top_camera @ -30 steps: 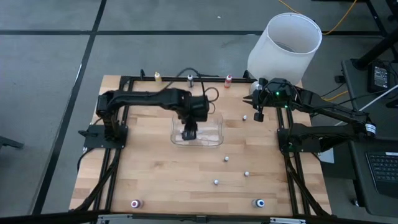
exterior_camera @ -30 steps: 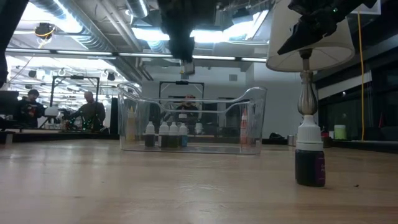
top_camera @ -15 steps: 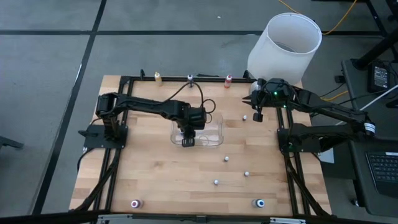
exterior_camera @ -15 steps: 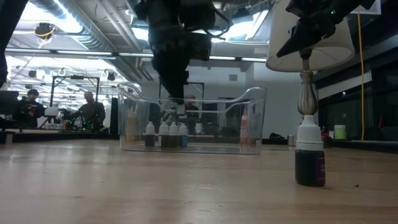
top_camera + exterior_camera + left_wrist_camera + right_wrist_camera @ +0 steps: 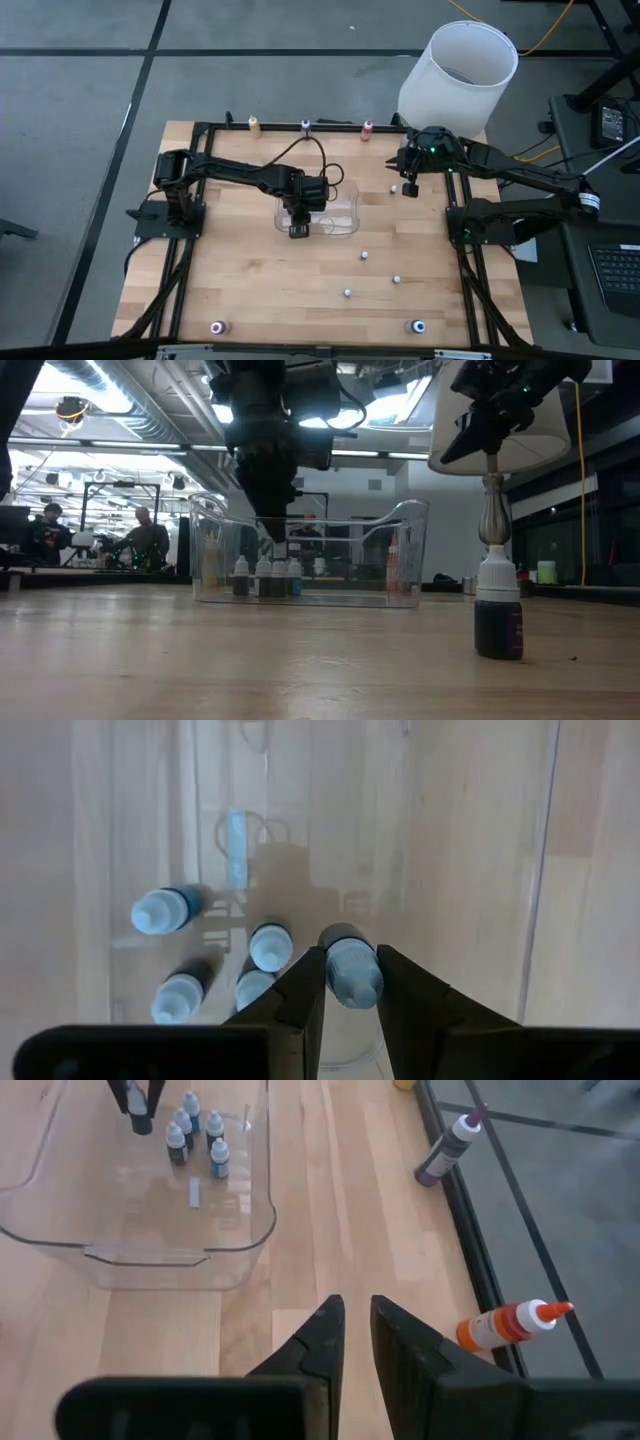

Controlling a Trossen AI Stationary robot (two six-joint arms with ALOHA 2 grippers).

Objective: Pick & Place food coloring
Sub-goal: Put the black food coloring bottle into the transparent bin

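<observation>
**Small bottle pinched inside the clear tub**

No brand or lettering can be read on anything. A pale-capped food coloring bottle is pinched between the fingers of the left gripper, lowered into the clear plastic tub at mid-table. Five more small bottles are seen standing close beside it on the tub floor. The right gripper is held above bare wood near the rear right, fingers narrowly parted on nothing. Three larger bottles are lined along the rear rail.
</observation>
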